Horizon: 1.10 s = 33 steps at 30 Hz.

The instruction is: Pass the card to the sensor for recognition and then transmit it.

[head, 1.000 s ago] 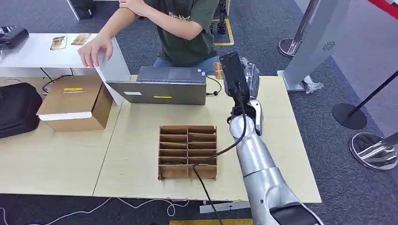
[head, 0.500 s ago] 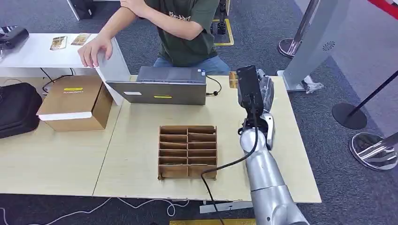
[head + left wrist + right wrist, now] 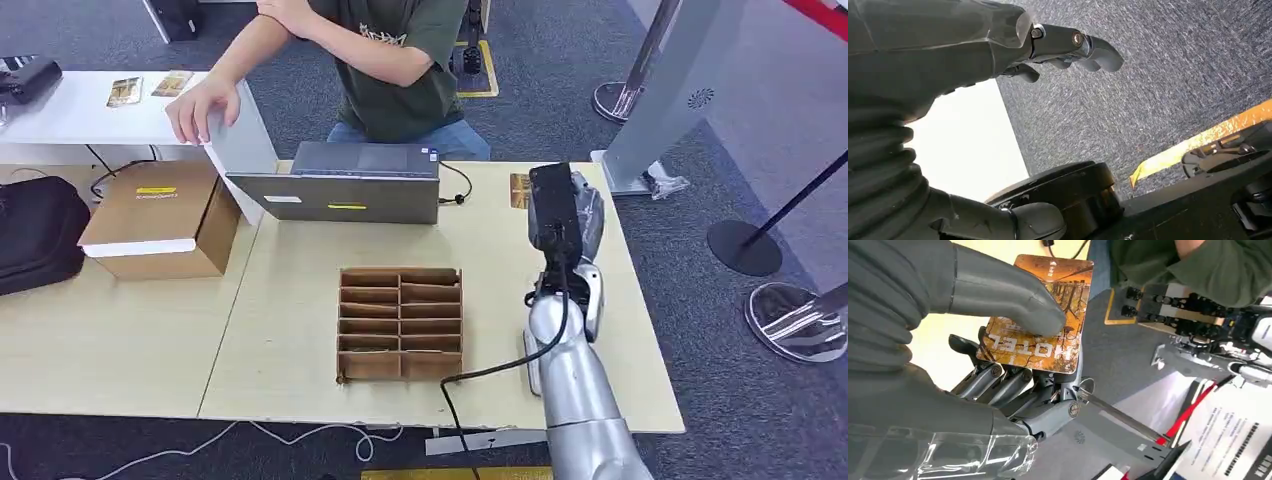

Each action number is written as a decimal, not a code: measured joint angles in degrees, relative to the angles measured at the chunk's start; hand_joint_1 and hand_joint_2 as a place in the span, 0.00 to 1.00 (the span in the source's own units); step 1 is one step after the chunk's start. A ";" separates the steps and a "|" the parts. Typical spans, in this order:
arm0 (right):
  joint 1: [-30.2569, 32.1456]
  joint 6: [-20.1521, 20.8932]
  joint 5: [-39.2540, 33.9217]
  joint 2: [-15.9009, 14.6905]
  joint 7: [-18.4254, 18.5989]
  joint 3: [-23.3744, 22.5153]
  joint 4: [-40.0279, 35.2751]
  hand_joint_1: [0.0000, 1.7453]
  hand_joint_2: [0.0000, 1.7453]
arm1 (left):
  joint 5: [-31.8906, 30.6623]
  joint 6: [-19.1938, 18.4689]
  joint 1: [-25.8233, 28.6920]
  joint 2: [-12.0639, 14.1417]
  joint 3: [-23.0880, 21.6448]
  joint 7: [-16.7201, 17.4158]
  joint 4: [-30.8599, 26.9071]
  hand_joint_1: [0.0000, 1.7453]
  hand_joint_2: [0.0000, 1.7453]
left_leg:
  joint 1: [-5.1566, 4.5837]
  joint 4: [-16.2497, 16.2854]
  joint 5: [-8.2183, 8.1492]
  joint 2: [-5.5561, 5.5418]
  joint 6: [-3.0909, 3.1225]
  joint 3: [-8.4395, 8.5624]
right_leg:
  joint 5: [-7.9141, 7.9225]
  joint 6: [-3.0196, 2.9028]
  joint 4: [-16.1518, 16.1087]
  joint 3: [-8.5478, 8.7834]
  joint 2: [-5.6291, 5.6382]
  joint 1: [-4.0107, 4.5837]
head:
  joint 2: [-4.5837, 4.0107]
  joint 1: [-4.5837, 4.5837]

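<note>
Right hand [image 3: 1013, 365]: thumb pressed on the printed face of the card [image 3: 1040, 315], fingers backing it from behind; the card is pinched, with its long axis running out past the fingertips. In the head view the right hand [image 3: 572, 215] is raised over the far right part of the table [image 3: 300, 380], and an edge of the card [image 3: 519, 189] shows just beside it, on the side toward the laptop. The sensor, a flat pale unit toward the table's near edge, lies partly under the right forearm. A person [image 3: 400, 60] sits behind the laptop.

Left hand [image 3: 1063, 47]: fingers loosely curled on nothing, hanging over carpet, well away from the card.

Judgement: the right hand is the only one placed to present or hand over the card.
</note>
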 joint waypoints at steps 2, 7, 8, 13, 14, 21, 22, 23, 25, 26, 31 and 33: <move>0.19 0.00 0.00 -0.18 0.07 -0.15 0.00 1.00 1.00 | 0.20 0.07 0.04 0.00 0.00 0.00 -0.02 0.00 1.00 | 0.00 0.00 0.00 0.00 0.00 0.00 | 0.00 0.00 0.00 0.00 0.00 0.00 | 0.00 0.00; 0.91 -0.33 0.07 -0.37 0.17 -0.50 0.00 1.00 1.00 | 0.40 0.24 0.10 0.00 0.00 0.07 -0.02 0.00 1.00 | 0.00 0.00 0.00 0.00 0.00 0.00 | -0.01 0.01 0.00 0.00 0.00 0.00 | 0.00 0.00; 1.09 -0.37 0.09 -0.42 0.17 -0.61 -0.04 1.00 1.00 | 0.40 0.24 0.10 0.00 0.00 0.07 -0.02 0.00 1.00 | 0.00 0.00 0.00 0.00 0.00 0.00 | -0.01 0.01 0.00 0.00 0.00 0.00 | 0.00 0.00; 2.62 -0.61 0.55 -0.72 0.20 -1.40 -1.18 1.00 1.00 | 0.18 0.29 0.10 0.00 0.00 0.07 -0.02 0.00 1.00 | 0.00 0.00 -0.01 0.00 0.00 0.00 | -0.01 0.01 0.00 0.00 0.00 0.00 | 0.00 0.00; 3.00 -0.68 0.59 -0.81 0.20 -1.51 -1.51 1.00 1.00 | 0.18 0.37 0.10 0.00 0.00 0.07 -0.02 0.00 1.00 | 0.00 0.00 -0.01 0.00 0.00 0.00 | -0.01 0.01 -0.01 0.00 0.00 0.00 | 0.02 0.00; 5.95 -0.74 0.74 -1.27 0.22 -1.92 -3.96 1.00 1.00 | 0.37 1.03 0.26 -0.04 0.00 -0.20 -0.02 0.00 1.00 | 0.00 0.00 -0.02 0.01 0.01 -0.01 | -0.02 0.01 -0.01 0.00 0.00 0.00 | 0.00 0.00; 6.41 -0.74 0.83 -1.29 0.24 -1.97 -4.33 1.00 1.00 | 0.53 1.25 0.32 -0.04 0.00 -0.35 -0.02 0.00 1.00 | 0.00 0.00 -0.02 0.01 0.01 0.00 | -0.02 0.01 -0.01 0.00 0.00 0.00 | 0.00 0.00; 6.88 -0.72 1.05 -1.29 0.28 -2.01 -4.70 1.00 1.00 | 0.64 1.38 0.37 -0.04 0.00 -0.46 -0.02 0.00 1.00 | 0.00 0.00 -0.02 0.01 0.01 0.00 | -0.02 0.01 -0.01 0.00 -0.01 0.00 | 0.02 0.00; 7.74 -0.66 1.14 -1.31 0.42 -2.08 -5.42 1.00 1.00 | 0.75 1.75 0.47 -0.07 0.00 -0.72 -0.02 0.00 1.00 | 0.00 0.00 -0.02 0.01 0.01 -0.01 | -0.02 0.01 -0.01 0.00 -0.01 0.00 | 0.00 0.00; 8.18 -0.61 1.14 -1.31 0.41 -2.12 -5.79 1.00 1.00 | 0.75 1.90 0.55 -0.09 0.00 -0.90 -0.02 0.00 1.00 | 0.00 0.00 -0.02 0.01 0.01 -0.01 | -0.02 0.01 -0.01 0.00 0.00 0.00 | 0.00 0.00; 10.21 -0.61 1.18 -1.38 0.59 -2.25 -7.83 1.00 1.00 | 0.70 2.34 0.69 -0.15 0.00 -1.33 -0.02 0.00 1.00 | 0.00 0.00 -0.03 0.01 0.03 -0.01 | -0.02 0.01 -0.01 0.00 -0.01 0.00 | 0.00 0.00; 10.80 -0.61 1.18 -1.40 0.63 -2.29 -8.54 1.00 1.00 | 0.68 2.41 0.71 -0.17 0.00 -1.42 -0.02 0.00 1.00 | 0.00 0.00 -0.03 0.01 0.03 -0.01 | -0.03 0.01 -0.01 0.00 -0.01 0.00 | 0.02 0.00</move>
